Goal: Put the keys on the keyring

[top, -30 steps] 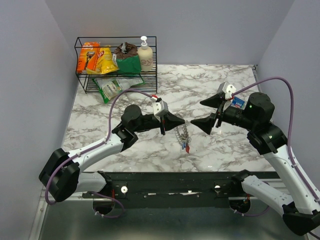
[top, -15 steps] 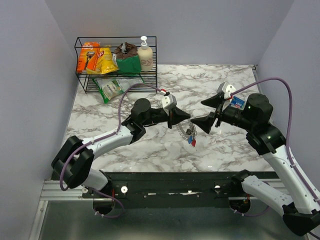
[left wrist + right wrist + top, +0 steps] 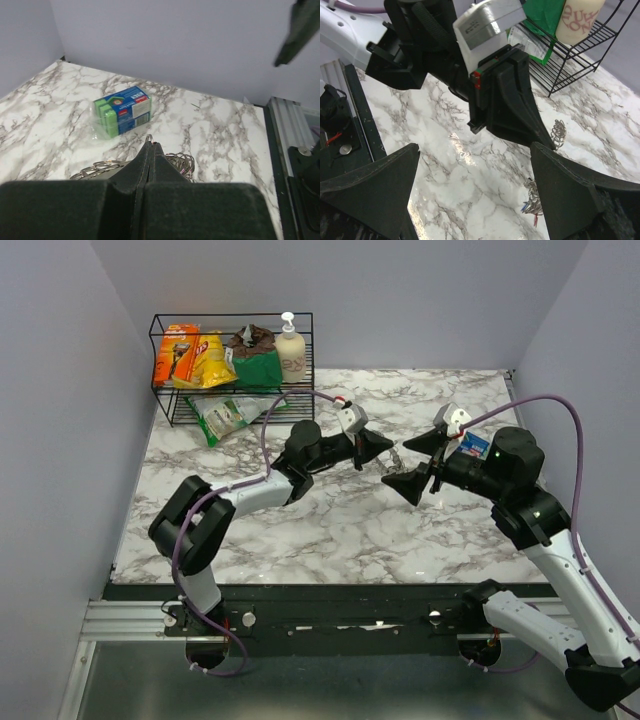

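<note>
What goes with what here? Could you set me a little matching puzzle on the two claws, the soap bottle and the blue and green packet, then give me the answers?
Things:
1. left gripper
2. right gripper
3. soap bottle
4. blue and green packet

Places or states:
A. lying on the marble table
B. jaws wide open, holding nothing
C. standing in the wire rack
D. shut on the keyring

Pairs: 1-D, 2-B, 3-C, 4-A.
</note>
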Controlling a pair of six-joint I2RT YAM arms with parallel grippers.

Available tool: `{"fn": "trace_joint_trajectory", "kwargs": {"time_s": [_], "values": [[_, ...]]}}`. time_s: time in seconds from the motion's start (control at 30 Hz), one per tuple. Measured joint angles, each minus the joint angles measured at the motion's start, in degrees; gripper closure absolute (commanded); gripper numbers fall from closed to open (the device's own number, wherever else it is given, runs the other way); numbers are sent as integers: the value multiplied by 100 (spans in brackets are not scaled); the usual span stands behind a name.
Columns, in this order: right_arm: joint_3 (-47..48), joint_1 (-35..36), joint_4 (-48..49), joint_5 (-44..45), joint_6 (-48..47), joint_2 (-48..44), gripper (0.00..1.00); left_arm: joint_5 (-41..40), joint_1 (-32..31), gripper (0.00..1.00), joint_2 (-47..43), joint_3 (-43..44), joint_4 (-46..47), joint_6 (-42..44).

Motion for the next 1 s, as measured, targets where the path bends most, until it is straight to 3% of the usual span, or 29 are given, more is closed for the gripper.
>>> {"fn": "trace_joint_trajectory", "kwargs": {"time_s": [0.17,0.4,1.0], "values": [[-83,-31,2,2,0,22,0,-310,13,100,553,-166,592,-299],[-229,-33,4,2,2,61,0,-651,-2,100,911,-1388,1733,-739],[-240,-59,127,-9,52,129,0,-885,11,99,828,-2164,2186,-973]]}}
